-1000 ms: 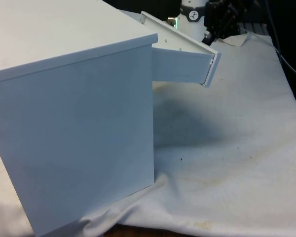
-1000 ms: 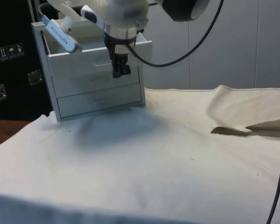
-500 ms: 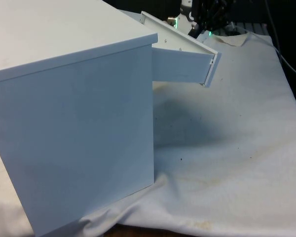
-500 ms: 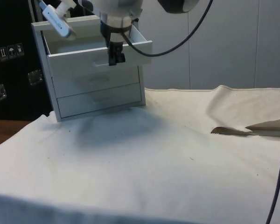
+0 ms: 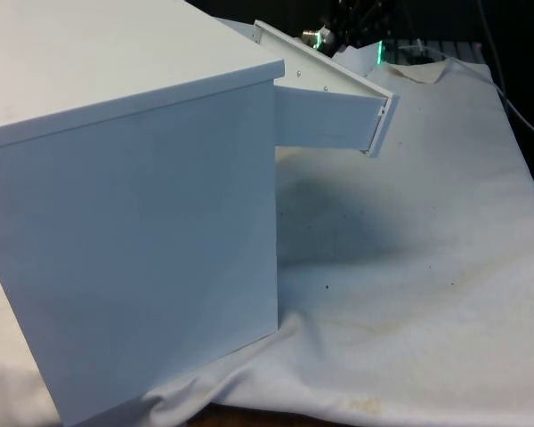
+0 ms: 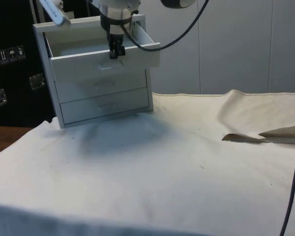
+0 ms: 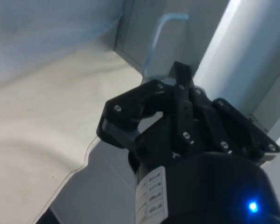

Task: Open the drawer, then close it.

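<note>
Gripper (image 6: 116, 53) has risen over the last second: a second ago it hung level with the middle drawer front, now it sits at the top drawer's front edge, upper left of the side view. Top drawer (image 6: 105, 54) hasn't moved, still pulled well out. My read: opening is done, arm is repositioning to push it shut.

Left to right in the side view:
- Chest of drawers (image 6: 101, 103), upper left: white, flat smooth panels, boxy, square edges. Two lower drawers flush and closed.
- Open drawer: thin-walled tray, shallow, slab front with a faint recessed handle.
- Gripper: black, jointed, hard plastic or metal. Fingers look close together in the wrist view (image 7: 177, 93), nothing between them; not gripping the drawer.
- Table cloth (image 6: 187, 172): off-white fabric, soft, wrinkled, a fold lifted at right, small dark specks.

In the front view the chest's side is a plain matte panel, with the drawer (image 5: 334, 111) sticking out at upper centre and the gripper (image 5: 356, 22) above it.
</note>
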Available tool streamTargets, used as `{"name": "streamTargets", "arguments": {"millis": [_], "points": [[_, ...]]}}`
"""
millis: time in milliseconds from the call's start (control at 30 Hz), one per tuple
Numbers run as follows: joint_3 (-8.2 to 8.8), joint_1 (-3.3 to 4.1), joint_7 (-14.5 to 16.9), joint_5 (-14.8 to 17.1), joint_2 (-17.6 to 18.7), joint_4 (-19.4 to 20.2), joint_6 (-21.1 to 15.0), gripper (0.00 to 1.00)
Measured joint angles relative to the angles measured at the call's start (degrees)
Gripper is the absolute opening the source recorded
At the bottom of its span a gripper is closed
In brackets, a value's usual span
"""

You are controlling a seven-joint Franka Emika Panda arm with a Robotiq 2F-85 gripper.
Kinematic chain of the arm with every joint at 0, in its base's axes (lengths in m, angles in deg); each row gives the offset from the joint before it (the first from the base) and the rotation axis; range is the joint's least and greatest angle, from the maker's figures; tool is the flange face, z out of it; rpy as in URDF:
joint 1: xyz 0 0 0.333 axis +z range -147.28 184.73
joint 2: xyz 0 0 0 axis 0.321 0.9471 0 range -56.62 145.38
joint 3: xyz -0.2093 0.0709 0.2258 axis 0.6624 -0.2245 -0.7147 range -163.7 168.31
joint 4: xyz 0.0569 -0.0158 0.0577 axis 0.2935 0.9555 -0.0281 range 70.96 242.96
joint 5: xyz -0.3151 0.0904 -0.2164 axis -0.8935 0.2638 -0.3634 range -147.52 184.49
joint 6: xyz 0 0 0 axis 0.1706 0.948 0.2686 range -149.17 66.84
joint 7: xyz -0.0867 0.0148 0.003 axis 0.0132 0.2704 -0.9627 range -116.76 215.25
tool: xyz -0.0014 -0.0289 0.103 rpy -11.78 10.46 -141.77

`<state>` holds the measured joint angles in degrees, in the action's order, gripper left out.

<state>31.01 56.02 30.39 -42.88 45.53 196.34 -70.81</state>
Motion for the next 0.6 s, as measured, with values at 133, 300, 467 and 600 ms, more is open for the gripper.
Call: {"name": "streamTargets", "arguments": {"millis": [133,300,467,600], "points": [[0.80,-0.06,0.5,0.1,0.1,-0.6,-0.6,0.00],[1.72,-0.23,1.9,0.1,-0.4,-1.8,-0.6,0.00],[2.92,-0.34,3.4,0.1,-0.9,-2.5,-1.0,0.00],[3.72,-0.46,4.5,0.1,-1.3,-3.3,-1.0,0.00]]}}
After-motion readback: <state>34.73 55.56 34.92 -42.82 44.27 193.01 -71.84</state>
